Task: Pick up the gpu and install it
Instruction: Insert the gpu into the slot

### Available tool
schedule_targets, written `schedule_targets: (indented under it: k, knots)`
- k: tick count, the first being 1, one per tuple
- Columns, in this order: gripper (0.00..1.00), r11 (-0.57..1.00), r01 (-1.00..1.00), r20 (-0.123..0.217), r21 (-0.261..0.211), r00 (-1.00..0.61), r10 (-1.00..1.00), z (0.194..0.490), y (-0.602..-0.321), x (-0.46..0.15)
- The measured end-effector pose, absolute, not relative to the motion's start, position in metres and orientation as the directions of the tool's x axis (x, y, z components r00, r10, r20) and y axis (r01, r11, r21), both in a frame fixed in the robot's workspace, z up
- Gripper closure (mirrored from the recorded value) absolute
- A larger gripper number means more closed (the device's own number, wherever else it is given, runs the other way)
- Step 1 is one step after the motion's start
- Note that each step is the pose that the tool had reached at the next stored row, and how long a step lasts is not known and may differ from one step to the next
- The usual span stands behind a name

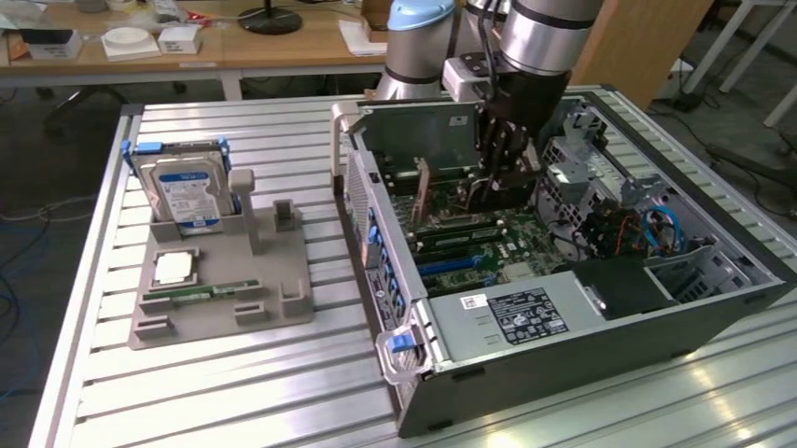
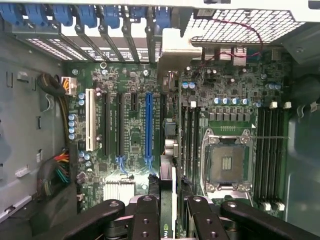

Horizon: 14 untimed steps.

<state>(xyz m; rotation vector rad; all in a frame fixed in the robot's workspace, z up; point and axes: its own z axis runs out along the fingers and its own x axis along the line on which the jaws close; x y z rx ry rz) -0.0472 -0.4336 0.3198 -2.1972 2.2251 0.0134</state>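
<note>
Gripper is down inside the open computer case, over the motherboard. Its fingers are clamped on the gpu, which stands on edge between them, silver bracket end toward the case's rear wall. In the wrist view the card's line runs just beside the long blue slot; can't tell if it touches the board. On the grey holder tray, at the exterior view's left, sit the hard drive, a processor chip and a memory stick.

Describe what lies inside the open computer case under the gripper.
The motherboard, with its blue slot and processor socket. The gripper holds the gpu edge-on above it; the card hides the strip of board directly beneath.
</note>
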Motion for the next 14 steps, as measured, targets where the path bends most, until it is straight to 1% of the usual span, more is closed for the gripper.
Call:
schedule_targets:
  k: [14]
  knots:
    - [0.74, 0.013, -1.0, -0.012, -0.006, -0.013, -1.0, 0.307, -0.442, -0.053]
